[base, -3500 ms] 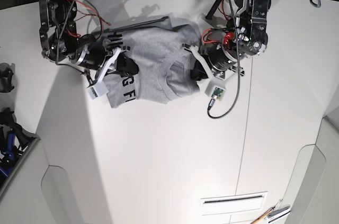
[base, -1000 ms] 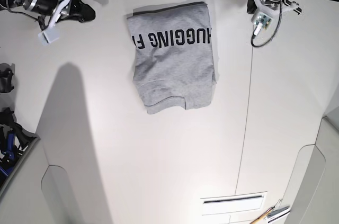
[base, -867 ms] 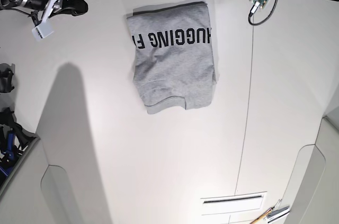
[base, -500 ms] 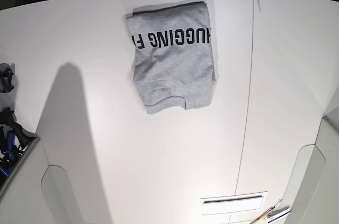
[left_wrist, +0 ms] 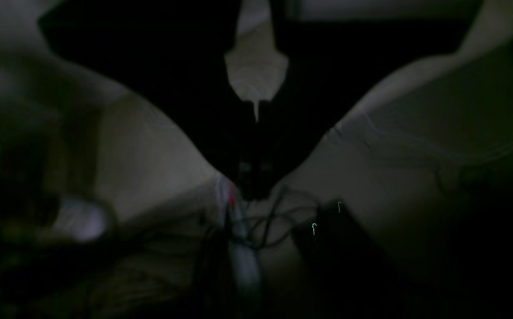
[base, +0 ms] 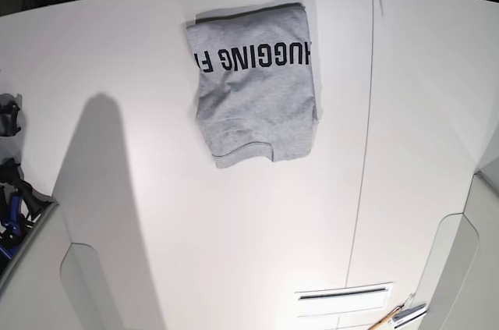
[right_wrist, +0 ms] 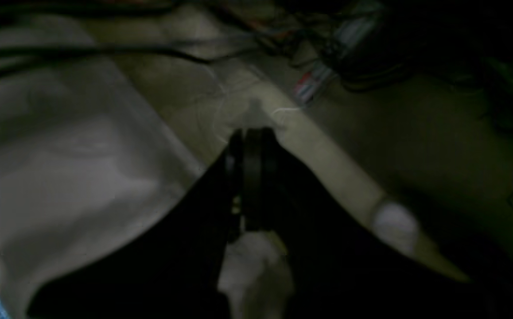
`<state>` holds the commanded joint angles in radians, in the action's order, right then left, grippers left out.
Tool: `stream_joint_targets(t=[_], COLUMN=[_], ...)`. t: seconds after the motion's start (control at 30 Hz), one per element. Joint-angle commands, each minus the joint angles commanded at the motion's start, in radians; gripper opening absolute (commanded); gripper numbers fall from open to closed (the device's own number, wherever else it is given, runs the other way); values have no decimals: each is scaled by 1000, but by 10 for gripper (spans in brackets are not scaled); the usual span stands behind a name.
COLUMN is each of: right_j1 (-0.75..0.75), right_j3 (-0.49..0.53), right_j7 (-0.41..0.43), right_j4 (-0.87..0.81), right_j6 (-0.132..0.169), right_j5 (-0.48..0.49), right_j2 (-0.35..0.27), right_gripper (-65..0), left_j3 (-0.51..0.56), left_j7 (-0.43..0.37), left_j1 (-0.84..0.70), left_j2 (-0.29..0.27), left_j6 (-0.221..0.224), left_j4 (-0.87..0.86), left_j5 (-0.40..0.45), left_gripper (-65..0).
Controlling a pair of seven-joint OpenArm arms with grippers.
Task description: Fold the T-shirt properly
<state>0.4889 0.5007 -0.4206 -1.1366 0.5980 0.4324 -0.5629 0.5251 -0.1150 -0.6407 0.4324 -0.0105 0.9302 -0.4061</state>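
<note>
Pincer on the right arm [right_wrist: 252, 133] points its closed, empty tips away from the work, presumably because folding is done. Well apart from it, T-shirt [base: 253, 84] lies flat on the table [base: 234, 244], folded compactly, lettering up. Beyond the shirt, the left pincer [left_wrist: 256, 195] is closed too, holding nothing.

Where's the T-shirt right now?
In the base view, the folded T-shirt lies on the white table, near its far edge and a little left of the middle, between the long shadow and the thin dark seam.
</note>
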Motion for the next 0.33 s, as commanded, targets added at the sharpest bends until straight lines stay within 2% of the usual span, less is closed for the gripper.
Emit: stream_joint_targets(t=[0.17, 0.23, 0.33], right_j1=[-82, -97, -114], right_j3=[63, 63, 63], right_j7=[-1, -1, 0], right_j4=[183, 232, 261], right_j6=[0, 0, 0], right_j5=[-102, -141, -148], right_j2=[54, 67, 67], right_gripper=[-650, -650, -650], left_j3=[193, 237, 257], left_j7=[3, 27, 58], left_j1=[171, 213, 247], left_j2=[-28, -51, -98], left_j6=[-1, -1, -1], left_j4=[-190, -272, -371], left_j5=[-95, -130, -157], left_gripper=[-650, -650, -650])
